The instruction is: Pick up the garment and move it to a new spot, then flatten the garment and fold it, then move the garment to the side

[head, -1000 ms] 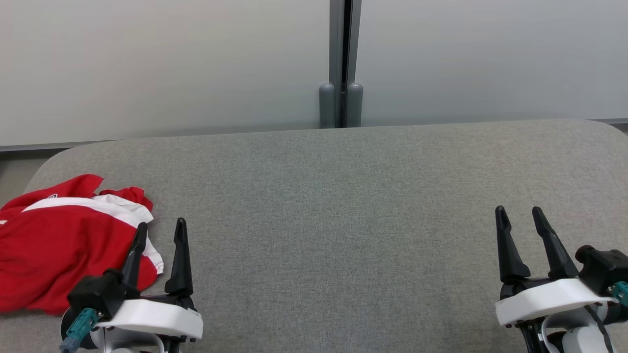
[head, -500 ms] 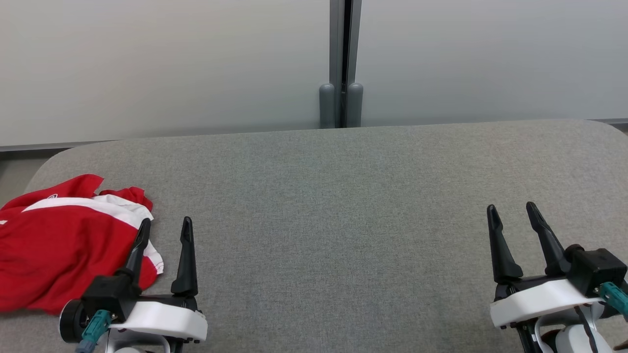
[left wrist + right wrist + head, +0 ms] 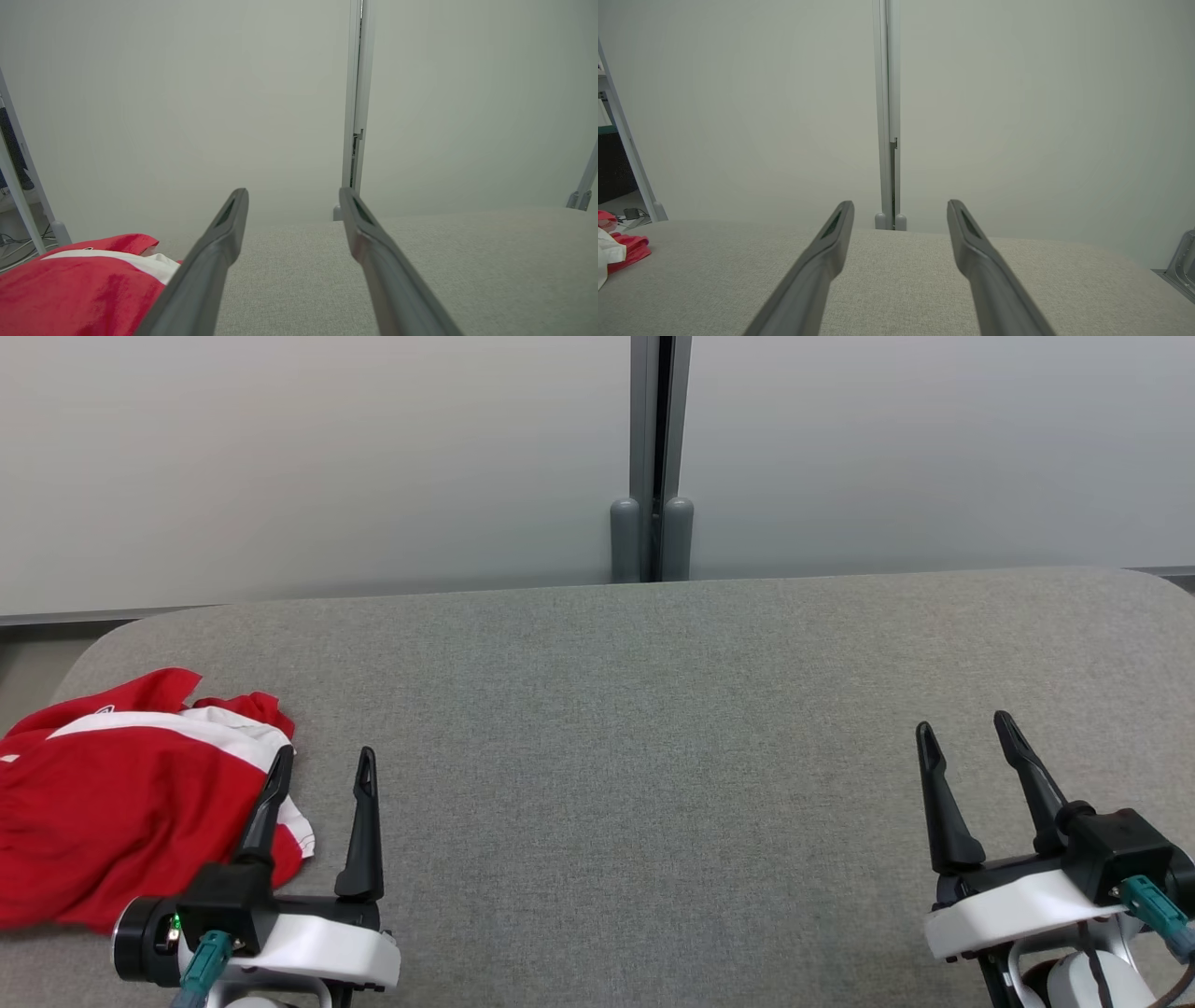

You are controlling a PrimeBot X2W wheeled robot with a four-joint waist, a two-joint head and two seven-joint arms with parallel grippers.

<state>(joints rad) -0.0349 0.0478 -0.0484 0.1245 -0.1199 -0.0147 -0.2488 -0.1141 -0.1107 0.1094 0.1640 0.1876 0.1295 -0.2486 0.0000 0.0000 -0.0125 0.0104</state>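
Note:
The garment (image 3: 121, 812), red with a white band, lies crumpled at the left end of the grey padded table (image 3: 635, 728). My left gripper (image 3: 322, 761) stands open just right of it, its left finger over the cloth's right edge in the head view, nothing between the fingers. In the left wrist view the garment (image 3: 79, 284) lies at lower left, beside the open left gripper (image 3: 293, 195). My right gripper (image 3: 962, 728) stands open and empty at the table's right end. The right wrist view shows the right gripper (image 3: 900, 205) open and the garment (image 3: 616, 249) far left.
A pale partition wall with a grey post (image 3: 651, 457) runs behind the table's far edge. The table's corners are rounded, and floor shows past its left end. A white frame leg (image 3: 21, 196) stands left of the table.
Both grippers have shifted a little inward in the head view, turning slightly at the wrist. The garment has not moved, and both grippers stay open.

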